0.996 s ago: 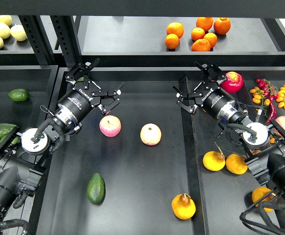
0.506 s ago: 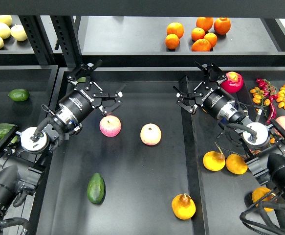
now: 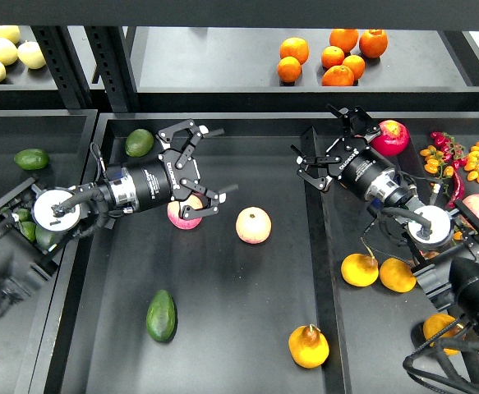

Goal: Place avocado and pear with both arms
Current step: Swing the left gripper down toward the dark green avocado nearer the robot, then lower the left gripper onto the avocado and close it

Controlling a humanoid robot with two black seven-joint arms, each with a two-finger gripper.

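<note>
The dark green avocado lies at the front left of the middle tray. The yellow-orange pear lies at the tray's front right, stem up. My left gripper is open and empty, pointing right, just above a pink-and-yellow apple, far behind the avocado. My right gripper is open and empty over the tray's back right edge, far behind the pear.
A second apple lies mid-tray. A smaller, rounder avocado sits at the back left; another lies in the left tray. The right tray holds yellow-orange fruit, a red fruit and peppers. Oranges are on the shelf.
My left arm has swung so the gripper moved right and slightly forward, over the left apple, uncovering the small round avocado. The right arm has not moved.
</note>
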